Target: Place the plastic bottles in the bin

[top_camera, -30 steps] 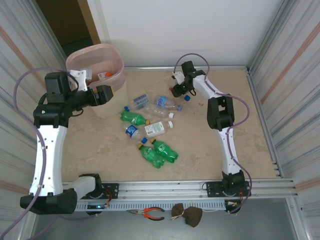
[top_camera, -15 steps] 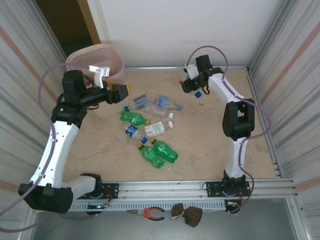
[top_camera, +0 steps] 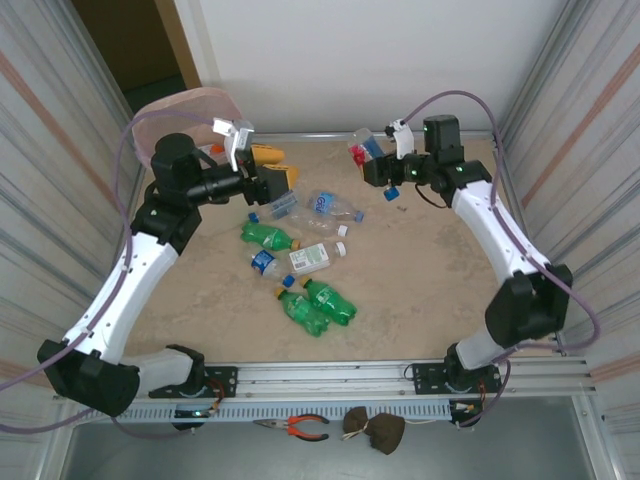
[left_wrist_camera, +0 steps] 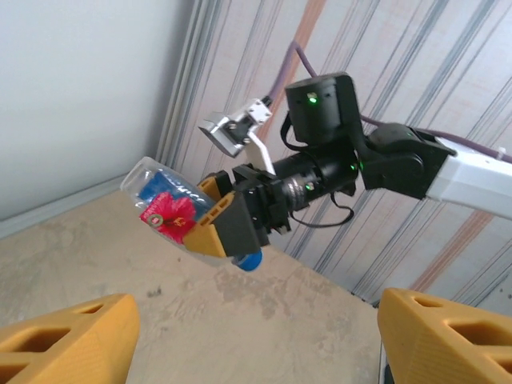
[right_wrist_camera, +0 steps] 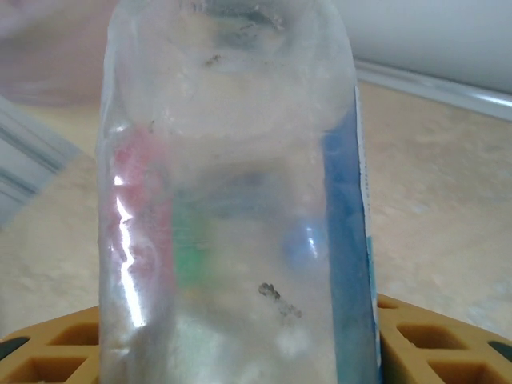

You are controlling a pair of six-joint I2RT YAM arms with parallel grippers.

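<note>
My right gripper (top_camera: 374,166) is shut on a clear plastic bottle (top_camera: 362,147) with a red and blue label, held up off the table at the back centre. The left wrist view shows that bottle (left_wrist_camera: 164,204) tilted, its blue cap (left_wrist_camera: 250,261) pointing down. Up close, the bottle (right_wrist_camera: 232,200) sits between my right fingers (right_wrist_camera: 436,344). My left gripper (top_camera: 271,177) hangs open and empty beside the bin (top_camera: 190,96), its fingers (left_wrist_camera: 64,340) wide apart. Several bottles lie mid-table: clear ones (top_camera: 334,206), green ones (top_camera: 268,237) and a white one (top_camera: 315,258).
The beige bin with its pink liner stands at the back left, partly behind my left arm. Striped walls (top_camera: 575,130) close in both sides. Two green bottles (top_camera: 316,305) lie nearest the front rail (top_camera: 350,378). Pliers (top_camera: 300,428) lie beyond the rail.
My left arm swung right, away from the bin, toward the back centre. My right arm stretched out rightward and raised the red and blue labelled bottle off the table.
</note>
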